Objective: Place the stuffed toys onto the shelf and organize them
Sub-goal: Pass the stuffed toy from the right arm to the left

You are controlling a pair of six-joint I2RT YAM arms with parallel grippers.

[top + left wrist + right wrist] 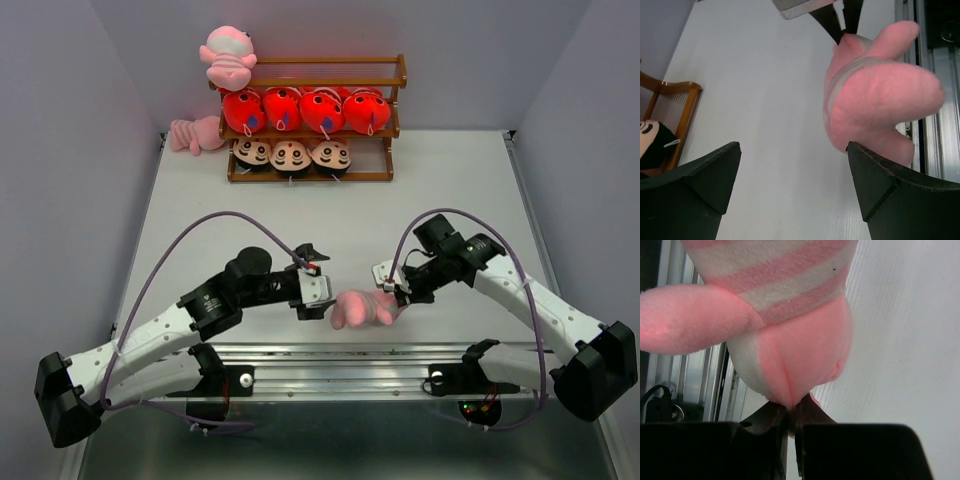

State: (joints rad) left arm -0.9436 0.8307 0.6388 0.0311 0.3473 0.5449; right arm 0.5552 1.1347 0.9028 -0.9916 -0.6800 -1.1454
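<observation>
One white surface carries a brown wooden three-tier shelf at its far edge.

Middle tier: four red-orange fish abreast, filling the width. Bottom tier: three boy dolls side by side, starting from the left end. Top tier: one pink striped plush sits at the left end.

A second pink plush lies on the surface just beside the shelf's left side.

A third pink plush, striped pink and white, is near the surface's near edge between the two arms, well apart from the shelf. It is lifted off the surface.

The right pincer is clamped on a fold of the third pink plush. The left pincer has its jaws spread wide and grips nothing; the plush lies just beyond one fingertip.
</observation>
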